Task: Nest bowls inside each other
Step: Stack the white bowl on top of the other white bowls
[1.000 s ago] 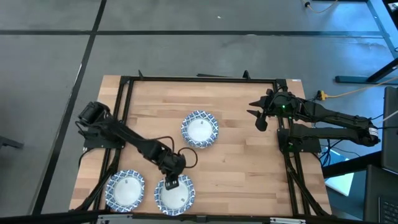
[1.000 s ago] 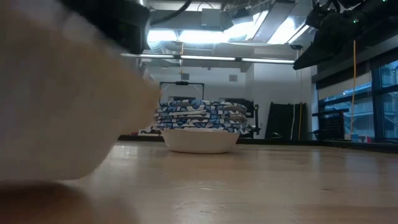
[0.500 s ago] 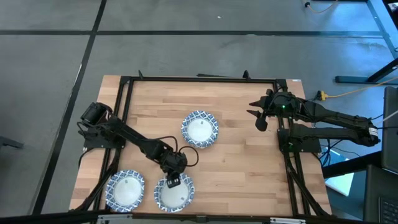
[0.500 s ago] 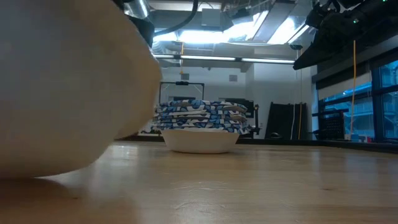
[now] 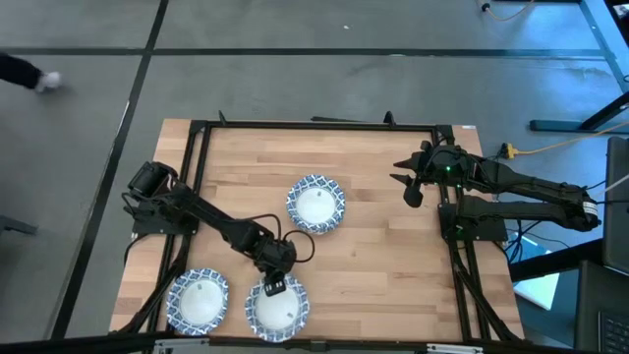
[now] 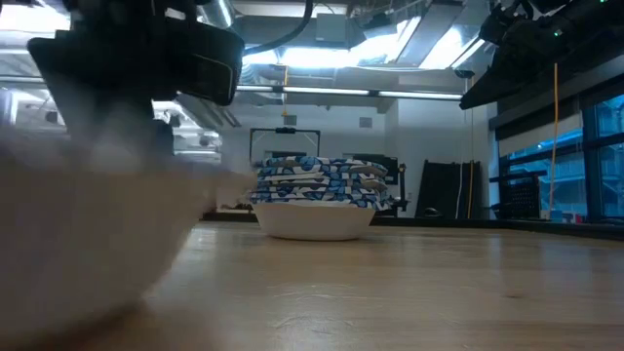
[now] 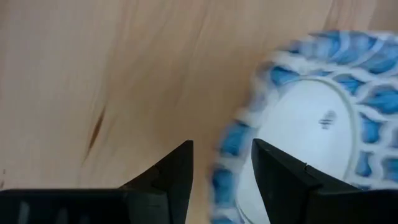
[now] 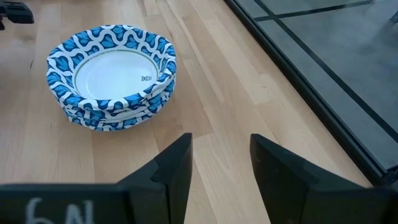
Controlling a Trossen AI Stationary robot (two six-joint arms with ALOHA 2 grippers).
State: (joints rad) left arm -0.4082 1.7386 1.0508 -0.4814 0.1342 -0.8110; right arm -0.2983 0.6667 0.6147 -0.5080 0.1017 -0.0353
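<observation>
At the near edge of the light wooden counter (image 5: 393, 246) my left gripper (image 5: 273, 288) sits over the rim of a small round bowl, white inside with a blue-and-white patterned band (image 5: 276, 308). My left wrist view shows what the overhead cannot: the two dark fingers (image 7: 171, 177) are spread, one outside the rim and one over the white inside, not yet closed on it. So I judge I'm at the pick-up step for this bowl. Next I need to pinch the rim firmly, lift clear, and carry it to a stack.

Just beside it, toward the near left corner, sits a second patterned bowl (image 5: 198, 300).

Farther in, around the counter's middle, is the nested stack of bowls (image 5: 315, 204). Overhead it reads as one bowl; the low view (image 6: 314, 200) shows several layered rims.

My right gripper (image 5: 413, 184) waits near the far right edge, fingers spread and empty, facing the stack.
</observation>
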